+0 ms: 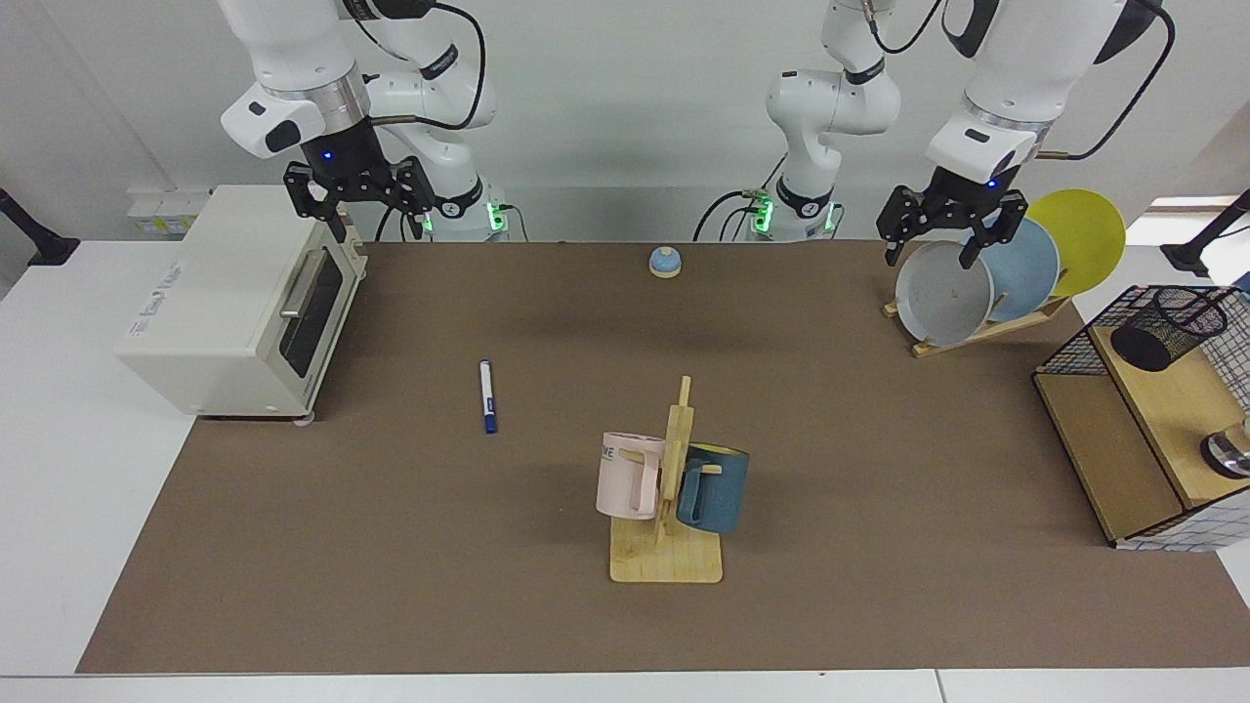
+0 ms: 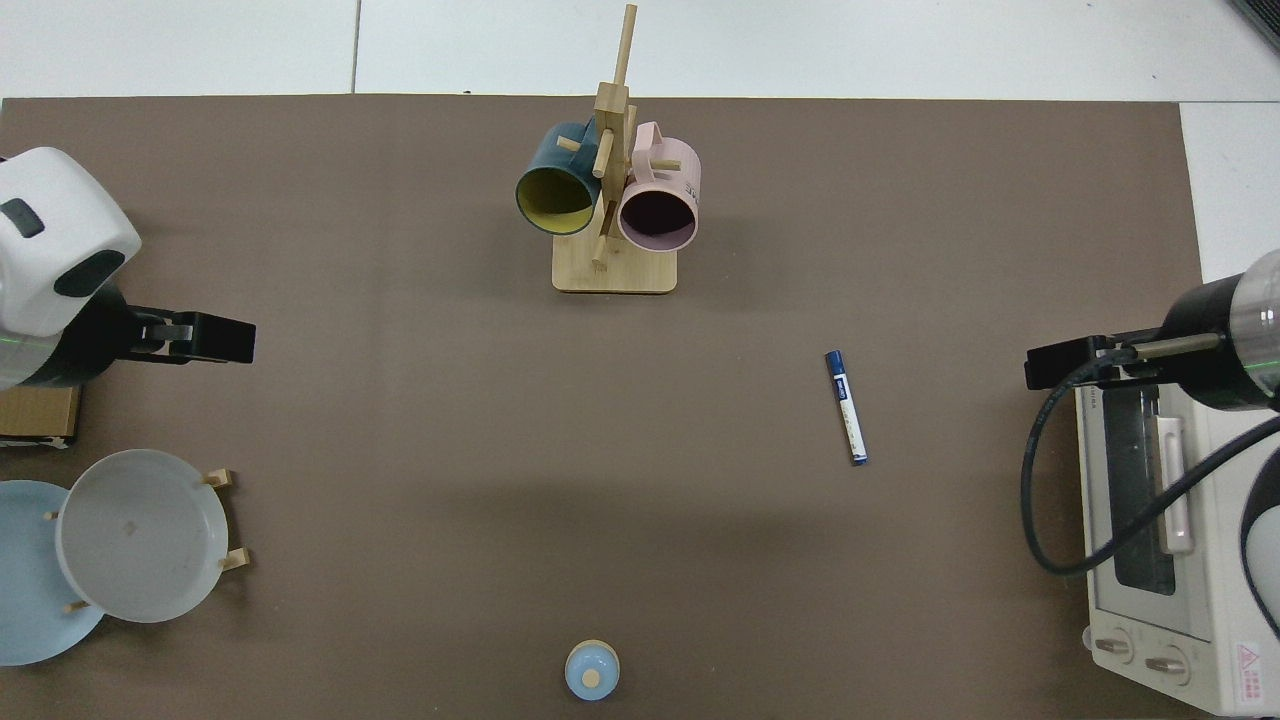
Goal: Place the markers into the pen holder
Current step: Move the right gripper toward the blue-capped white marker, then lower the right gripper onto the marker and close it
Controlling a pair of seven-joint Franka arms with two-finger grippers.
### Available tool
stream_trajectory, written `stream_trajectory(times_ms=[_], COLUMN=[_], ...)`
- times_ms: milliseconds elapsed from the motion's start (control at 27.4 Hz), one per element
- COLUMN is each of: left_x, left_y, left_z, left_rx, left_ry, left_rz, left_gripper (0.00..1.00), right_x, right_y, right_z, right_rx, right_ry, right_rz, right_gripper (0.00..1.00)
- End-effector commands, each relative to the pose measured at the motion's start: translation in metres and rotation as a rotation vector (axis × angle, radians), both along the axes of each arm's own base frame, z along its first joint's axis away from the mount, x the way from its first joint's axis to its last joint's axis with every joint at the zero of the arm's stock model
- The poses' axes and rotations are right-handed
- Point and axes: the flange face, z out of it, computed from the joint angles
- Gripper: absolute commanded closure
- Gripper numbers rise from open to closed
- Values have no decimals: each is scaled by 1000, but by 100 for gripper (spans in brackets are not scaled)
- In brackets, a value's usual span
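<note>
On the brown desk (image 1: 391,547) I see the marker (image 1: 487,396) lying flat by itself, well apart from both arms, between the white toaster oven (image 1: 244,303) and the wooden mug rack (image 1: 669,508); its dark blue cap points toward the near edge in the facing view. From the top view the same marker (image 2: 846,407) lies slightly slanted, nothing touching it. My right tool (image 1: 357,195) hangs in the air high by the oven's near corner, fingers spread, empty. My left tool (image 1: 949,227) hovers high up, to the near side of the plate rack, fingers also apart with nothing between them. The pen holder (image 1: 1167,327), black mesh, sits tilted inside the wire basket (image 1: 1074,342) on the wooden shelf unit at the far side from the marker; I can't see it in the top view. A pink mug (image 1: 630,475) and a blue mug (image 1: 715,488) hang on the rack on opposite sides of the post. Light blue plate (image 1: 1025,268) and yellow plate (image 1: 1084,234) stand behind the grey one. A small blue-topped knob (image 1: 665,262) sits near the back edge of the desk between the two arm bases.
</note>
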Motion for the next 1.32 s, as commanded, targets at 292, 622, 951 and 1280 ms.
stream_trajectory(times_ms=[292, 622, 951, 1280], left_x=[-4, -5, -6, -6], left_y=[6, 6, 5, 5], left_z=[2, 2, 1, -3], left_rx=[14, 13, 11, 12], left_ry=[-3, 1, 5, 13], left_rz=[-8, -9, -9, -9], left_gripper=[0, 0, 0, 0], right_x=[2, 10, 44, 55], right_y=[-3, 9, 28, 29], right_z=[-11, -45, -107, -189], right_rx=[1, 13, 13, 16], right_ry=[-24, -43, -2, 6], right_rz=[-36, -3, 38, 83], right_gripper=[0, 0, 0, 0])
